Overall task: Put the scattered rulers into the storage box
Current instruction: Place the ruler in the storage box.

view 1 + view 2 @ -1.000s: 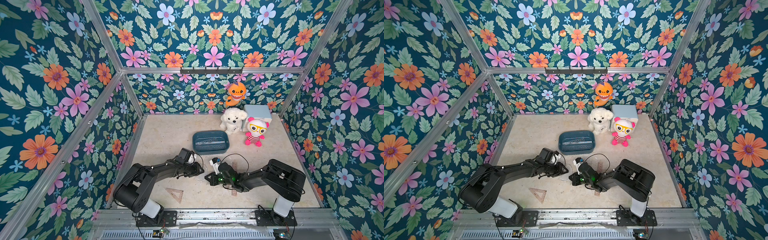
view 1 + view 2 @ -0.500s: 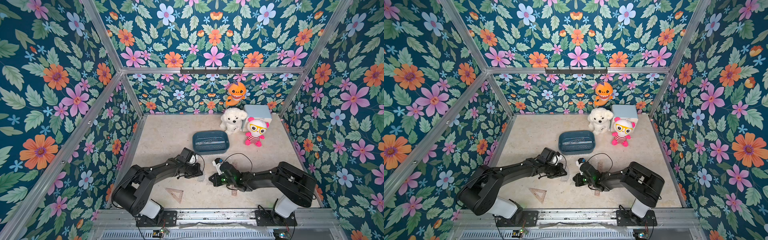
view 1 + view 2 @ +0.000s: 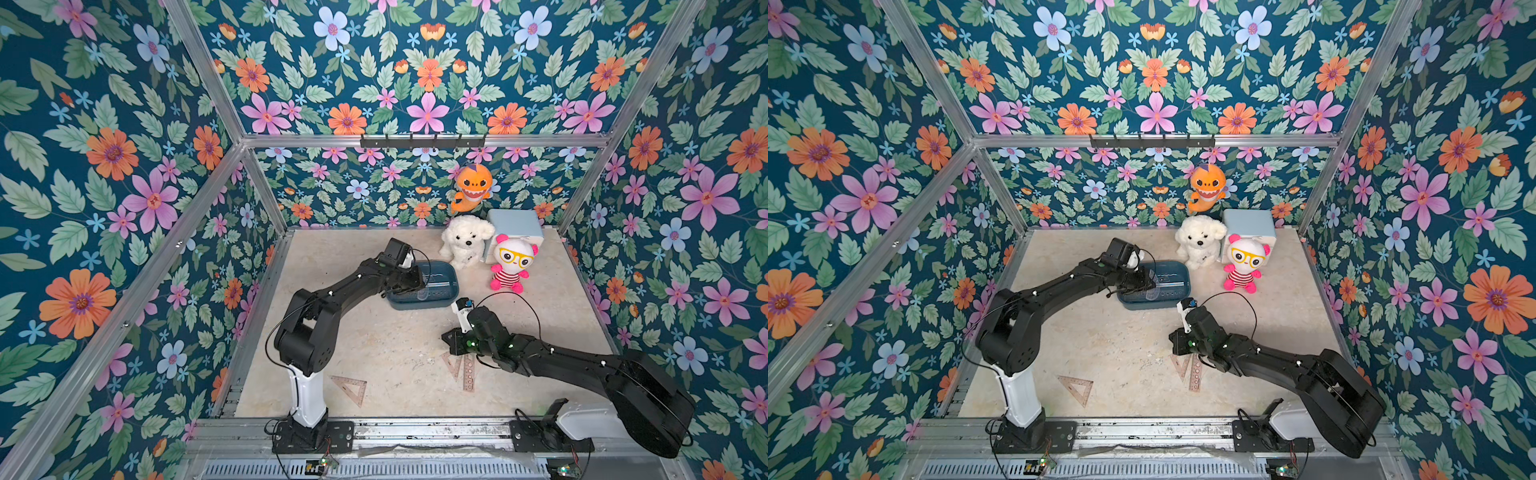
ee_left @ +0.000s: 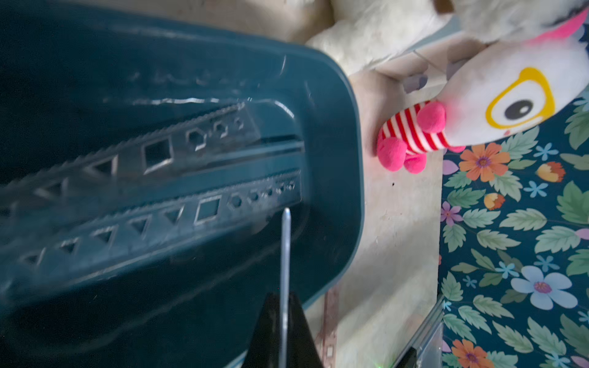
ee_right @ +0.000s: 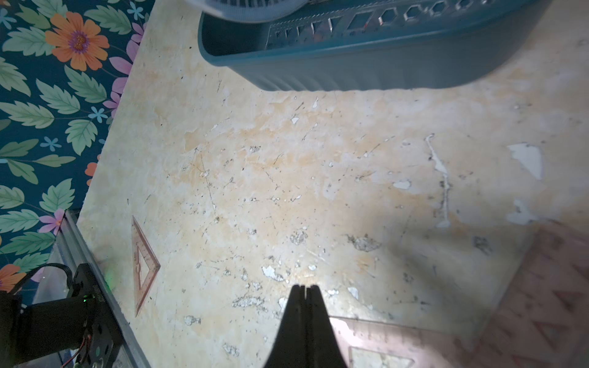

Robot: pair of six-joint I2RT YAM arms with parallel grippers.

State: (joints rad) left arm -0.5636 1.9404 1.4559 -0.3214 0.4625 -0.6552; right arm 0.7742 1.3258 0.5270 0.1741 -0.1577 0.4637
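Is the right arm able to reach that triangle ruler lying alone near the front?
Probably yes. The right gripper is shut and empty, and only bare table lies between it and the set square. It would have to open first.

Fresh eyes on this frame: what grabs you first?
The loud flowered walls on every side. Then the plush toys at the back right, and the left gripper over the teal box, pinching a clear protractor edge-on above rulers already inside.
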